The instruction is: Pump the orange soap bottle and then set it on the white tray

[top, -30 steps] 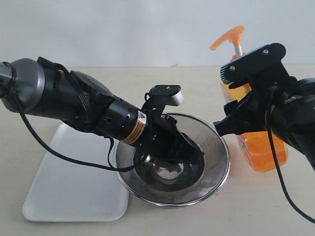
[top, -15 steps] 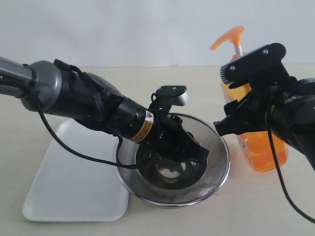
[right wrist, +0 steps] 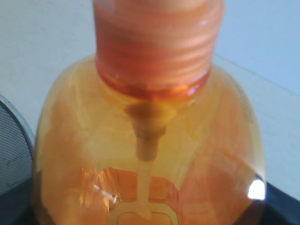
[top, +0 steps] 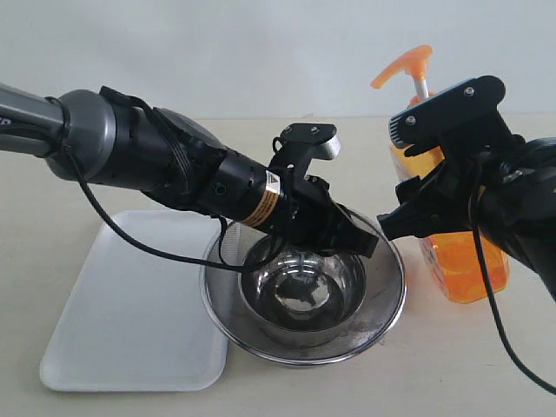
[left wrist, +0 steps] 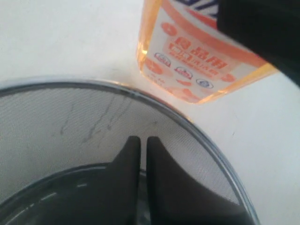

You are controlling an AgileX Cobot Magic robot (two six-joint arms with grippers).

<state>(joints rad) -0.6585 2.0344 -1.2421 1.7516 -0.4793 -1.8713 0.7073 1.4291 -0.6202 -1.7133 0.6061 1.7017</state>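
While working back from the front edge of the counter (top: 486,373), meets first the white tray (top: 130,330): flat, smooth plastic, low-rimmed, round-cornered, holding nothing. Finds next the steel mesh strainer (top: 387,295), round and fine-woven, hard against the tray's edge, cradling a polished bowl (top: 304,295). Notes the left hand (top: 365,246) newly risen out of that bowl, black fingers pressed together on nothing, nosing toward the orange soap bottle (top: 460,269). Points to the pump press next. Leaves the bottle upright on the counter beyond the strainer, translucent, ribbed-necked, with the right hand (top: 426,208) unmoved, seemingly clamped on its body.
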